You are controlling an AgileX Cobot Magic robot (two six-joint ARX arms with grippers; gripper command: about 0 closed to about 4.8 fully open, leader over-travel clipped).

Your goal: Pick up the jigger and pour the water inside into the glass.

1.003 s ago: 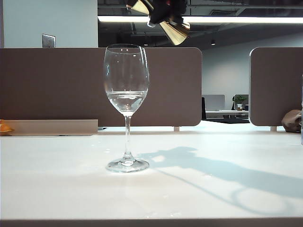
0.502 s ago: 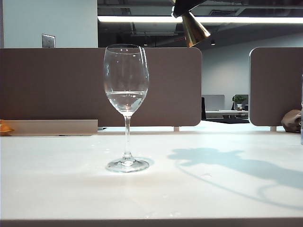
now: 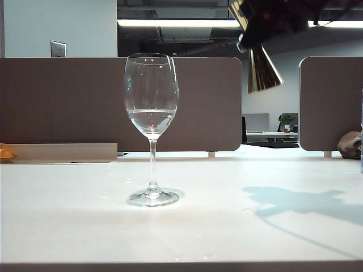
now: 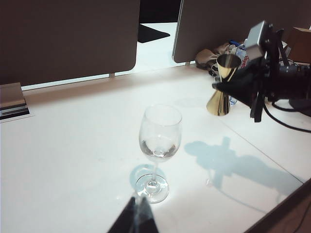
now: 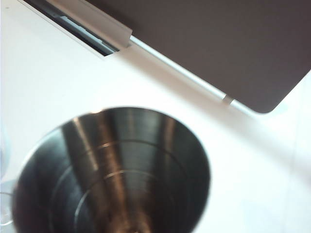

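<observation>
Already your right gripper (image 4: 238, 82) was pinching the jigger (image 4: 222, 85) at its narrow waist, fingers clamped from the side, and it hung in the air well above the table (image 3: 68, 226), off to the right of the glass (image 3: 151, 127) in the outside camera. That camera showed the jigger (image 3: 261, 71) with its long axis close to upright, only slightly tipped, one cone flaring downward below the dark gripper (image 3: 266, 28). From the left wrist camera you could see its upper cup opening skyward, and your right wrist camera looked straight down into that cup (image 5: 112, 174); no liquid showed inside, so I judged it emptied.

The water (image 3: 151, 119) sat as a shallow pool in the bowl of the glass, which stood upright on its foot near the middle of the table, apart from both arms. The pour therefore looked done.

What mattered for your next move was height and side: the jigger was clear of the glass rim, to its right and higher, with bare table under it. Setting it down would need a near-vertical descent on that right side, keeping the axis upright so the wide base lands flat.

Your left gripper (image 4: 136, 218) showed only a dark tip near the foot of the glass; I could not tell whether its fingers were spread or pressed together.
</observation>
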